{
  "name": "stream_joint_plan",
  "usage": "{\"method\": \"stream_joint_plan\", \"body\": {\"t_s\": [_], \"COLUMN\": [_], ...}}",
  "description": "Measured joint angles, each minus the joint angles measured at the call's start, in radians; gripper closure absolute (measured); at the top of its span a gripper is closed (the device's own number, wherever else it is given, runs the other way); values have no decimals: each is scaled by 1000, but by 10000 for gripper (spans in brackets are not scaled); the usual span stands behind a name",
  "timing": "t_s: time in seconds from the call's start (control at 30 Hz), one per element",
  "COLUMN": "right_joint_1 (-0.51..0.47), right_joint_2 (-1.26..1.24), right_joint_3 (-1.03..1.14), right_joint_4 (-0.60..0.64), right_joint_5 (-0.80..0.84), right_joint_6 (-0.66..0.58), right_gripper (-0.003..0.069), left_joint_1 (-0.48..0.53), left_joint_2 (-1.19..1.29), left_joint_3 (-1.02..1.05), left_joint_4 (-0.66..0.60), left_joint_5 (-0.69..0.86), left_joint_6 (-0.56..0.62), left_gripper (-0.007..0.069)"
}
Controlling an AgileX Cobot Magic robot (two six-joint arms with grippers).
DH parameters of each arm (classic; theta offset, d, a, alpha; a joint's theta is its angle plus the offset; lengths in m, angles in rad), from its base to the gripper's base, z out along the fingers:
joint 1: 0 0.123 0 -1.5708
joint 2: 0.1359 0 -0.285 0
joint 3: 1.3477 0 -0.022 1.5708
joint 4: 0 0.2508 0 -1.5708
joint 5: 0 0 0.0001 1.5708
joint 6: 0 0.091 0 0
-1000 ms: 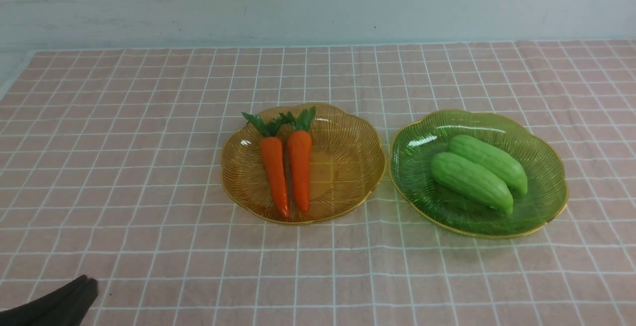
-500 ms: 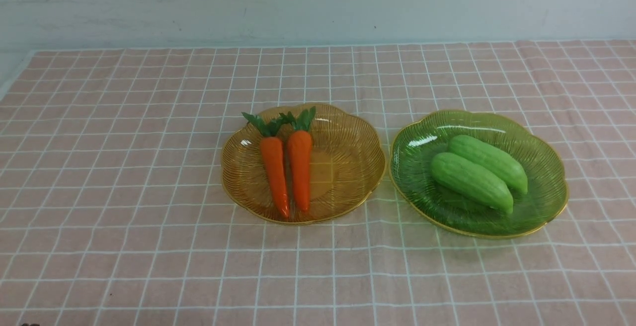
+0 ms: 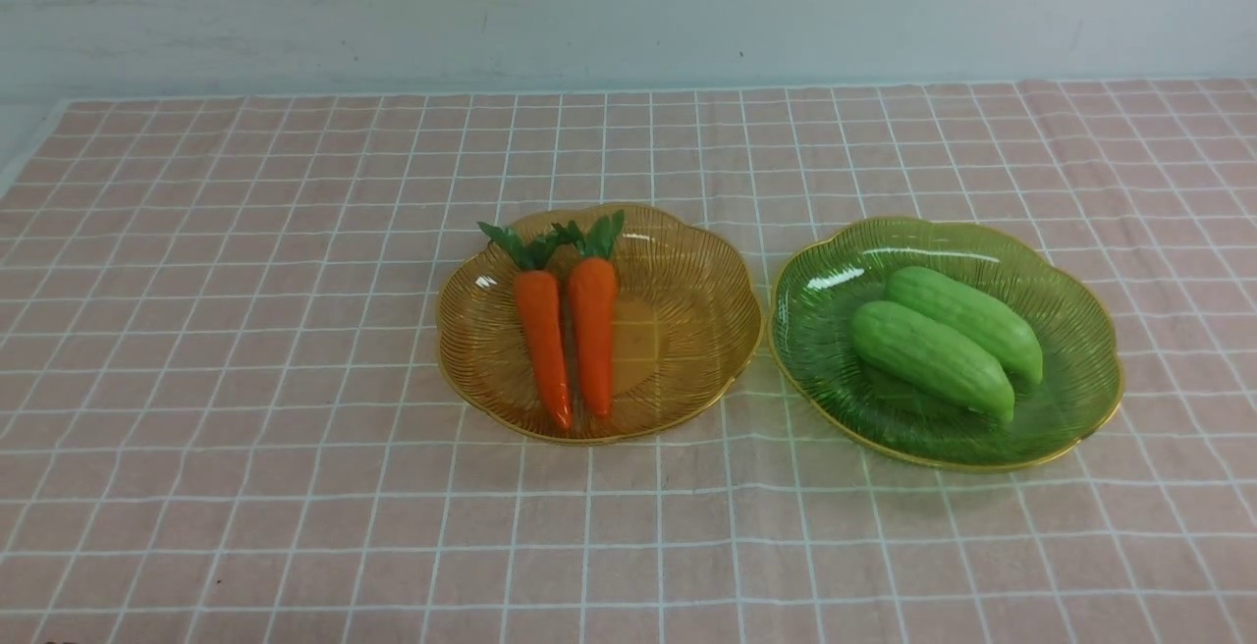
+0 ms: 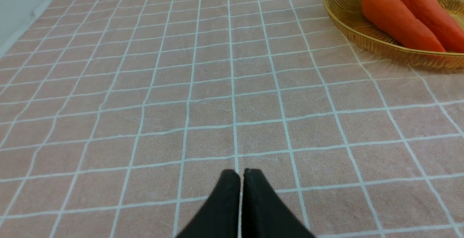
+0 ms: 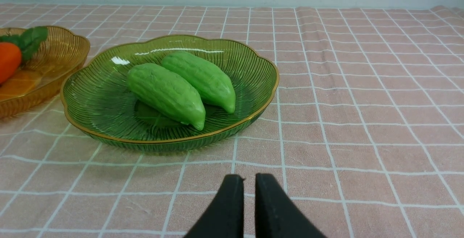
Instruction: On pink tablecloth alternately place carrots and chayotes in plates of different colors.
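Entry, task stage: we judge the sorting complete, since every vegetable already lies in a plate and nothing rests loose on the pink tablecloth (image 3: 245, 349). We reckon the next move calls for nothing more than keeping both arms clear of the plates; no pick is left to make.

Item 1, amber plate (image 3: 687, 271): centre of the front view, translucent, ribbed, scalloped gold rim. Contents: two carrots, the left carrot (image 3: 543, 340) and the right carrot (image 3: 593, 330), lying side by side and touching or nearly so, leafy tops toward the upper frame, tips toward the lower. Glossy orange, tapered.

Item 2, green plate (image 3: 1080, 330): right of centre in the front view, just beside the amber plate, rims close but whether they touch we cannot tell. Same ribbed make. Contents: two chayotes, the nearer chayote (image 3: 931, 357) and the farther chayote (image 3: 967, 320), parallel and touching, set on a diagonal running toward the lower right. Light green, smooth, faintly ridged, thicker than the carrots.

Item 3, left gripper (image 4: 241, 174): bottom centre of its wrist view, above bare cloth, fingers pressed together, holding nothing; carrots at upper right of that view.

Item 4, right gripper (image 5: 249, 180): bottom centre of its wrist view, fingers nearly together with a thin gap, empty, short of the green plate.

Neither gripper shows in the front view.
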Motion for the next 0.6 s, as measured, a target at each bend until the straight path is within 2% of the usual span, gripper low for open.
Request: {"method": "stream_joint_plan", "body": {"t_s": [0.6], "right_joint_1": [0], "right_joint_2": [0], "right_joint_3": [0], "right_joint_4": [0], "right_joint_5": [0], "right_joint_6": [30], "right_gripper": [614], "left_joint_1": [1], "left_joint_2": [0], "left_joint_3": [0], "left_joint_4": [0], "left_joint_5": [0], "left_joint_6": [0], "left_gripper": [627]}}
